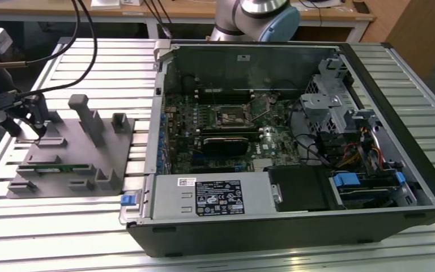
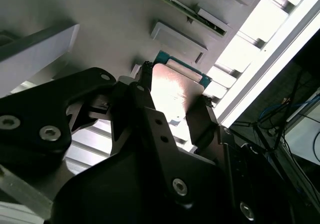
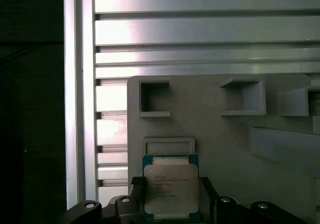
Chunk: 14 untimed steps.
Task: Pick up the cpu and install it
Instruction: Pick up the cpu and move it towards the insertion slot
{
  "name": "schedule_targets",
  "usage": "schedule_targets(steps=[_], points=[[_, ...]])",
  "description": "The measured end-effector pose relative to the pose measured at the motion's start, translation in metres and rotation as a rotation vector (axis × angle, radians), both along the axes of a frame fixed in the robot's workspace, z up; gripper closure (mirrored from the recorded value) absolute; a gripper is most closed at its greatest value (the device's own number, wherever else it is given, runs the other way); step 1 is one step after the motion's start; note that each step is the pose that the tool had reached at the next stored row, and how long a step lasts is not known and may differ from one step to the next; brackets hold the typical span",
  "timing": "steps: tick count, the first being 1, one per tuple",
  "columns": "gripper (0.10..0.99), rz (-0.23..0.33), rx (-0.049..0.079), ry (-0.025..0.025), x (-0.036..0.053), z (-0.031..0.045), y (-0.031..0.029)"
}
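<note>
The cpu point(image 3: 170, 186), a small square chip with a pale silver top and green edge, sits between my gripper's point(image 3: 171, 204) two black fingers point(image 3: 136, 194) at a corner of the grey plastic tray point(image 3: 220, 134). In the second wrist view the cpu point(image 2: 172, 91) shines between the fingers point(image 2: 202, 116), which press on its two sides. In the exterior view the gripper point(image 1: 41, 134) hangs over the tray's point(image 1: 66, 153) far corner at the exterior view's left. The motherboard's empty socket point(image 1: 229, 116) lies inside the open computer case point(image 1: 293, 147).
A long thin green circuit strip point(image 1: 59, 168) lies in a tray slot, and grey posts point(image 1: 89, 116) stand up from the tray. Black cables point(image 1: 81, 51) hang near the arm. The slatted metal table point(image 1: 51, 226) ends just beyond the tray.
</note>
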State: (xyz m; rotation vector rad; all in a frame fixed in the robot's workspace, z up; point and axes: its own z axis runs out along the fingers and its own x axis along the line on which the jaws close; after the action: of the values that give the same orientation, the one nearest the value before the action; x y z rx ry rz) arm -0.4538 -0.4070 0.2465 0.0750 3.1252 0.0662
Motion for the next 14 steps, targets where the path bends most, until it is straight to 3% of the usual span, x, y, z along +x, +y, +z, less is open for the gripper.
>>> schedule_targets(steps=[5, 14], points=[[0.561, 0.000, 0.000, -0.0001, 0.0000, 0.0049, 0.0000], [0.561, 0.000, 0.000, 0.0000, 0.0000, 0.0214, 0.0000]])
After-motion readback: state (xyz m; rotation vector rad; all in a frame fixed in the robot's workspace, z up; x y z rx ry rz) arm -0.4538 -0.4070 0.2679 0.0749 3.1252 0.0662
